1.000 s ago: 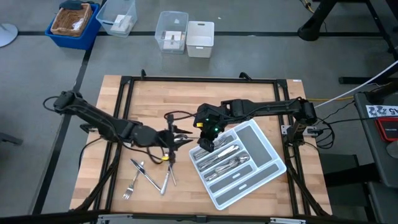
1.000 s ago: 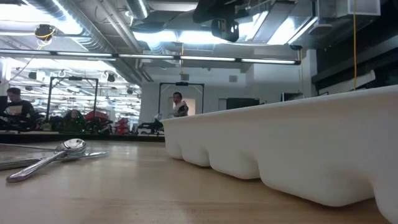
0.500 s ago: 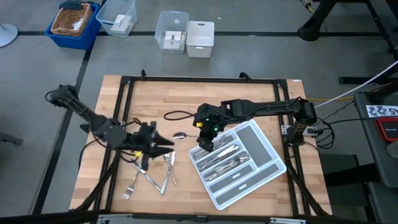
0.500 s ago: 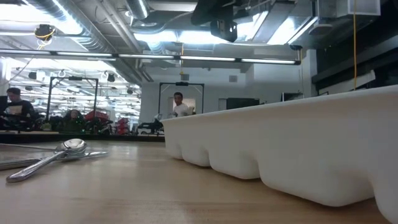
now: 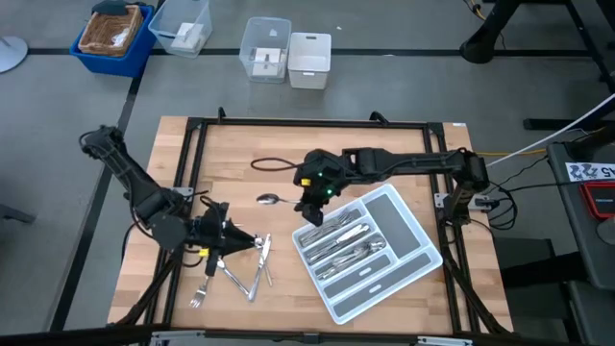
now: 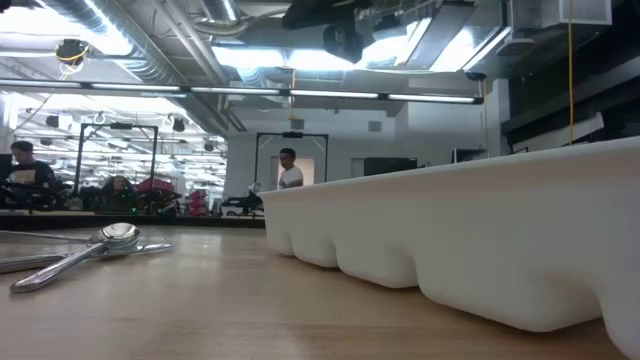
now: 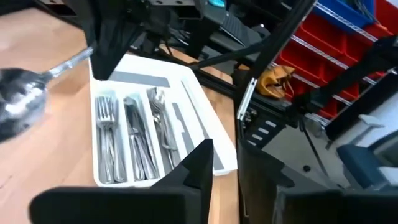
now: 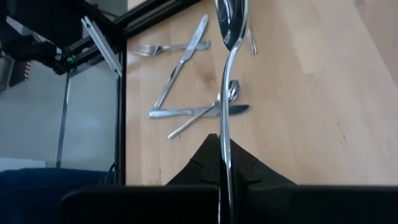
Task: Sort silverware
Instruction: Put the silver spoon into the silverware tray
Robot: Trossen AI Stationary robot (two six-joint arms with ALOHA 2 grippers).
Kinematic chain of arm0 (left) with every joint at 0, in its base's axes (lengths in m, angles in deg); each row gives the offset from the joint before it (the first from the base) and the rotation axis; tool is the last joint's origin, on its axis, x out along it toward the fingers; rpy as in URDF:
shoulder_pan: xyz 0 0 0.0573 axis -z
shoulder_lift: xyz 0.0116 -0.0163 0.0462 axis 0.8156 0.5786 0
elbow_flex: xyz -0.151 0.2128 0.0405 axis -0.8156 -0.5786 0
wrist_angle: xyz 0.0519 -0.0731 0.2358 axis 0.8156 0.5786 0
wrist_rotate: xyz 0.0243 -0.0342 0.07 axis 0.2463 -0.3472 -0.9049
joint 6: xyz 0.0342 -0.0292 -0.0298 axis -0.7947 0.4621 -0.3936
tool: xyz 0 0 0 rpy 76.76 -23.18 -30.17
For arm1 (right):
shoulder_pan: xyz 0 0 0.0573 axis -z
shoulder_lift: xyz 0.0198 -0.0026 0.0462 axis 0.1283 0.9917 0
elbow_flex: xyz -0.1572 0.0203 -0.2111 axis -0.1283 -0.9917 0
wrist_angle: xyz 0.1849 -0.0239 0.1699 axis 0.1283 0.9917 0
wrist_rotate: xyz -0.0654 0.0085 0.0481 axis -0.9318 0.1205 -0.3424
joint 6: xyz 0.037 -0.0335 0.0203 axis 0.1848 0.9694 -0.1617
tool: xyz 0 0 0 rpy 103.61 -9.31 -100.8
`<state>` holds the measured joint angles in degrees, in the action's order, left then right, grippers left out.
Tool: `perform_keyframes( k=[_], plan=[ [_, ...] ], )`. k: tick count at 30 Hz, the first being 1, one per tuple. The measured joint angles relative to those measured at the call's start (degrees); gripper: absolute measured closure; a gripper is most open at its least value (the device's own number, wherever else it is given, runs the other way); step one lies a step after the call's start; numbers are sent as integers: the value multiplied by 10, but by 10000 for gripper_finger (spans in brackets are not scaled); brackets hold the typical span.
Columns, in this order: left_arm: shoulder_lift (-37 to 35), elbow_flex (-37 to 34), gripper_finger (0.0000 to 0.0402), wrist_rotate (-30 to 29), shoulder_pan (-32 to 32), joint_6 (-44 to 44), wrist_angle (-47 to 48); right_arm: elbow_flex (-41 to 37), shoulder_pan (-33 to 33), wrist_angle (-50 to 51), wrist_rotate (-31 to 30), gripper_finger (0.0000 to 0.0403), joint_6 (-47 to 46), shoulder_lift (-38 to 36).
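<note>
My right gripper [image 5: 300,199] hangs over the table's middle, just left of the light grey tray [image 5: 408,235], shut on a spoon [image 5: 272,199] whose bowl points toward the table's left. The tray's compartments [image 7: 127,140] hold forks, knives and spoons. My left gripper [image 5: 252,241] is well above the table at the near left, pointing right, with its fingers [image 7: 198,163] a little apart and nothing between them. Below its tips, loose silverware [image 5: 235,274] lies flat on the wood: a fork, knives and a spoon [image 8: 186,68]. My right gripper pinches the spoon's handle [image 8: 224,134] between its two shut fingers. The fingers come from the table's right, slanting down, and the handle runs along them, sticking out ahead of the tips. The spoon is lifted clear of the table, its bowl [image 8: 231,18] foremost.
A black metal frame [image 5: 192,163] runs round the tabletop. Clear boxes [image 5: 266,48] and a blue bin [image 5: 113,37] stand on the floor beyond the far edge. A black cable loop [image 5: 272,164] hangs in the air behind the spoon. People show far back in the room [image 6: 290,170].
My left gripper has drawn back from my right gripper toward the table's near left, rolling about its own axis, and its fingers stand closer together than before. The spoon stays in my right gripper, its bowl swung a little toward the far left.
</note>
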<state>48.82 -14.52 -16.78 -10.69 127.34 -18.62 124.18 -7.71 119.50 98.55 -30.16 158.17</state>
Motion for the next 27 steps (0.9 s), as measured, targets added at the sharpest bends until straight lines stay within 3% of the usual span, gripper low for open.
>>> perform_keyframes(
  k=[6,14,27],
  plan=[
    [0,0,356,-87,57,7,-1,11,17,-16,24,403,1,0],
    [22,0,358,-273,112,93,3,80,23,-19,21,403,61,0],
    [84,0,357,-293,74,179,-2,207,23,-18,9,403,138,0]
  ],
)
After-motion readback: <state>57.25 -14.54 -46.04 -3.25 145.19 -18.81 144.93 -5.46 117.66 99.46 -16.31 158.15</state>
